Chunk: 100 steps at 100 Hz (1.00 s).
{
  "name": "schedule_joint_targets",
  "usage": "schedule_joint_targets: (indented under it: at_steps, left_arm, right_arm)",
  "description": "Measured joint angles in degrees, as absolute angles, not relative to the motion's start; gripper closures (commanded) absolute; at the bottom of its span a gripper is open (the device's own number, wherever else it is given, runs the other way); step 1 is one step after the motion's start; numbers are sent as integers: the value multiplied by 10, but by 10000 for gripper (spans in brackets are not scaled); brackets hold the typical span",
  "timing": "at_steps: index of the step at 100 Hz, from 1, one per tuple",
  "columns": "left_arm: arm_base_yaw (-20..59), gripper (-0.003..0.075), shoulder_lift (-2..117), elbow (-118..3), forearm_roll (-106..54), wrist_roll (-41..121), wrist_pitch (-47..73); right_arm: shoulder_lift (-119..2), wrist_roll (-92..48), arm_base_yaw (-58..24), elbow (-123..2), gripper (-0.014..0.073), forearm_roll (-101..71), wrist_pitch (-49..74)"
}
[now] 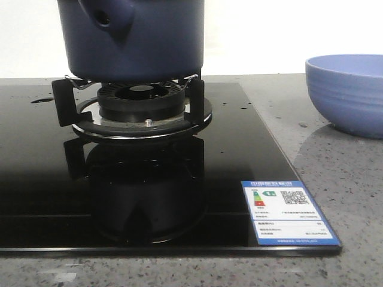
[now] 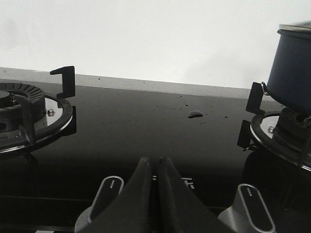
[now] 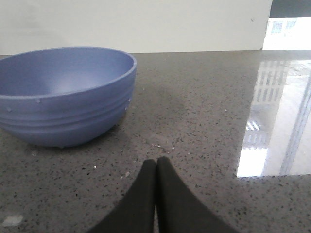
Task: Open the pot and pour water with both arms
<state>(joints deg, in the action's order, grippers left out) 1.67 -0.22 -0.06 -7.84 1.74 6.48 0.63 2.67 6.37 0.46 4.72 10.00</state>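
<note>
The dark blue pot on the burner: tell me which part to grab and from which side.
Grip the stubby hollow side handle of the pot. In the front view it juts forward and to the left, so a judgement: bring the left pincer, now shut, in from that front-left side. The glossy round wall looks too wide to clamp.

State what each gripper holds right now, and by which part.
Nothing is held. The left gripper is shut and empty above the stove knobs; the right gripper is shut and empty near the bowl.

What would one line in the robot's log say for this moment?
pot: on burner, untouched | bowl: on counter | left hand: shut, empty | right hand: shut, empty
</note>
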Motion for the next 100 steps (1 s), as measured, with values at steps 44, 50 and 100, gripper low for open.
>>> schedule_joint_targets:
  at_steps: [44, 50, 100]
  left_arm:
    - [17, 741, -2, -1, -78, 17, 65]
    - [17, 741, -2, -1, -78, 17, 65]
    - [17, 741, -2, -1, -78, 17, 65]
  right_arm:
    - [6, 27, 64, 5, 655, 47, 100]
    - [6, 27, 64, 5, 655, 47, 100]
    - [6, 27, 64, 5, 655, 47, 89]
